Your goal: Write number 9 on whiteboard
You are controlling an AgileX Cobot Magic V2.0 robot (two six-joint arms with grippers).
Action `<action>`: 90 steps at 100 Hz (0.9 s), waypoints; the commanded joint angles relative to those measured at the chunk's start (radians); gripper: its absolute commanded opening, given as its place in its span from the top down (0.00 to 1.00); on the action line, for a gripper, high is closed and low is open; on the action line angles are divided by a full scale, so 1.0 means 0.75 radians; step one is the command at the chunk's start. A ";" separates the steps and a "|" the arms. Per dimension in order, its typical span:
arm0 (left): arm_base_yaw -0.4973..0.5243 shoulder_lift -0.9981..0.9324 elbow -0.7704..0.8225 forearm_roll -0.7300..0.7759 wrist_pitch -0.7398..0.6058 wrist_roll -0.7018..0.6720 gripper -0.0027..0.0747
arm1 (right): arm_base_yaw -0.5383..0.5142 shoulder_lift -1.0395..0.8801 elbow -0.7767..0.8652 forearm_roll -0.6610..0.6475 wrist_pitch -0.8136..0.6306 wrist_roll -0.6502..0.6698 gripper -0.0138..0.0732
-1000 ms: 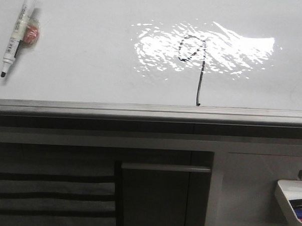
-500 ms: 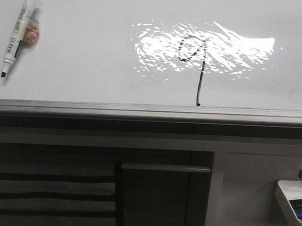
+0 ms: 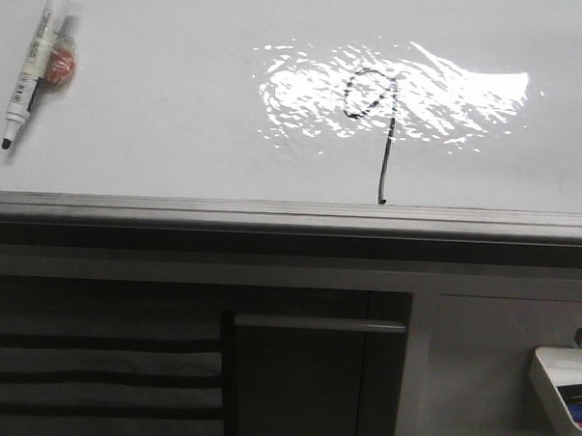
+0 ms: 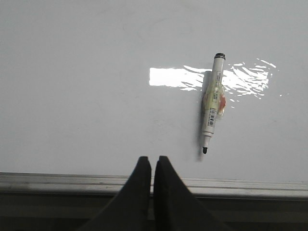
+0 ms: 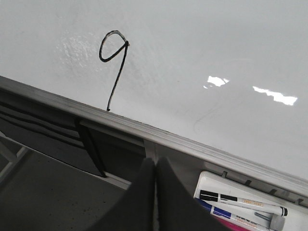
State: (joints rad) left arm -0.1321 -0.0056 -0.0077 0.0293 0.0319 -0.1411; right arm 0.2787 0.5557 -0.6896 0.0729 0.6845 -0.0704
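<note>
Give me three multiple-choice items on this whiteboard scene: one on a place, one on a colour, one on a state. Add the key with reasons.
1. Where does the tail of the number 9 end on the whiteboard?
A. at the board's near edge strip
B. beside the marker
C. in the tray

2. What colour is the drawn line?
A. red
B. black
C. blue

3. How is the marker on the board?
A. held by the left end effector
B. standing upright
C. lying loose, uncapped

Key: 1 A, the tail runs down to the grey edge strip. 2 B, the stroke is black in the front and right wrist views. 3 C, the left end effector is shut and apart from the marker, whose tip is bare; the right end effector is shut and holds nothing.
</note>
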 commanded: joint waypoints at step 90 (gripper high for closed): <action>0.003 -0.036 0.039 -0.013 -0.103 -0.007 0.99 | -0.222 -0.338 0.349 -0.017 -0.582 0.002 0.92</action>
State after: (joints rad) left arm -0.1321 -0.0056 -0.0077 0.0255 0.0319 -0.1411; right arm 0.1697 0.3631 -0.5067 0.0709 0.4933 -0.0701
